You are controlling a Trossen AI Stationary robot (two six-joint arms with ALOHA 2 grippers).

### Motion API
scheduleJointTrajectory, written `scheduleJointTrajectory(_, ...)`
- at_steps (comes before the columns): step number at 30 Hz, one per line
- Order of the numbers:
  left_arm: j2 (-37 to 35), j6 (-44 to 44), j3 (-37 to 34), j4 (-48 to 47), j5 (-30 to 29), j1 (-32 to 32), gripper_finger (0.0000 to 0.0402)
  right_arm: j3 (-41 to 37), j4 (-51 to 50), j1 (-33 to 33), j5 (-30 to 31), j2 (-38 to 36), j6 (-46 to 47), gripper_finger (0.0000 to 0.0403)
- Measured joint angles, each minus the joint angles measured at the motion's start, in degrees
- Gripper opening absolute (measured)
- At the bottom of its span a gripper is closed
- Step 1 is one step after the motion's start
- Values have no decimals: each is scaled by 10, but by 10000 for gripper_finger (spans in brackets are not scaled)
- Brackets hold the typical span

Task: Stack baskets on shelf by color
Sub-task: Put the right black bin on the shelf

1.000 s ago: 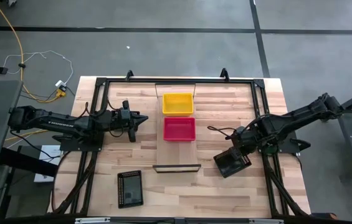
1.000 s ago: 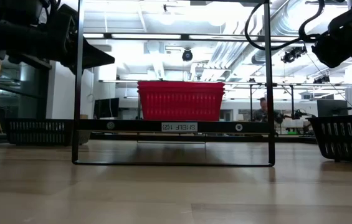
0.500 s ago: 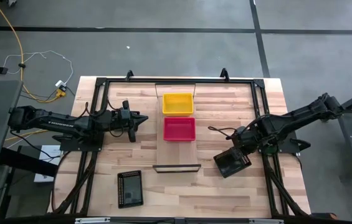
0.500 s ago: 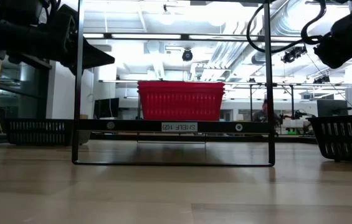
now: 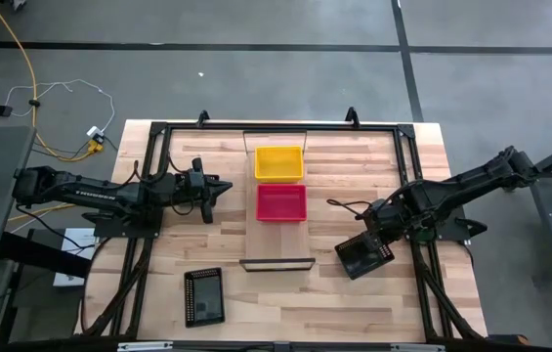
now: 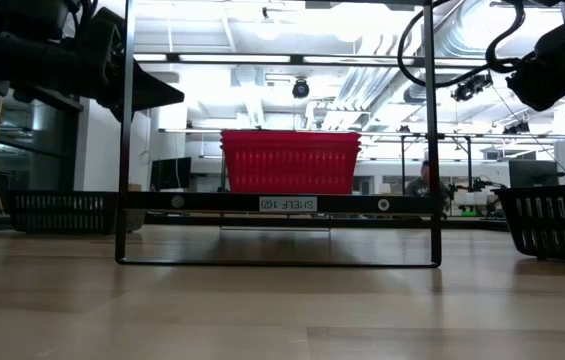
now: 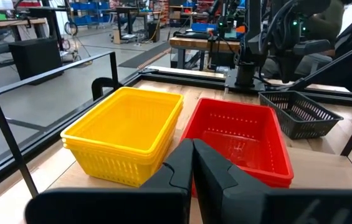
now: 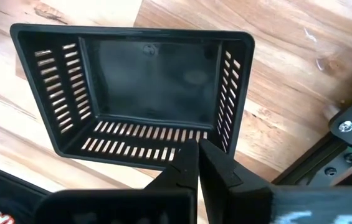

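While nothing has shifted over the last second, right claw (image 5: 371, 241) stays shut, empty, above black basket; left claw (image 5: 219, 186) shut, empty, beside shelf (image 5: 279, 232). Black stack still pending.

Bench (image 5: 451, 293): butcher-block wood in pale and tan strips, smooth with a soft satin sheen; some rough, chipped grain shows in the right wrist view.

Shelf (image 5: 280, 240): pale plain wood plank, matt, carried on thin black metal bars.

Yellow baskets (image 7: 129, 134): moulded plastic, smooth, slightly glossy, finely perforated walls.

Red baskets (image 7: 241, 140): same plastic, glossy on rim and floor, rows of small holes.

Black basket, right (image 8: 141, 87): plastic, dull satin, slotted walls, solid smooth floor.

Black basket, near left (image 5: 203, 296): dark slotted plastic.

Fingers (image 7: 216, 177): black, matt, smooth, plastic-looking.

Frame (image 5: 276, 125): black metal, matt.

Floor (image 5: 256, 68): grey, smooth, faintly shiny.
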Motion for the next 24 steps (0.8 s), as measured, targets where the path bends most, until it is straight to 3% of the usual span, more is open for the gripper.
scheduleJointTrajectory(10, 0, -15, 0, 0, -7, 0, 0, 0, -3, 0, -1, 0, 6, 8)
scheduleJointTrajectory(20, 0, -15, 0, 0, -9, 0, 0, 0, 0, 2, 7, 0, 11, 140)
scheduleJointTrajectory(24, 0, -15, 0, 0, -11, 0, 0, 0, 10, 19, 25, 0, 20, 166)
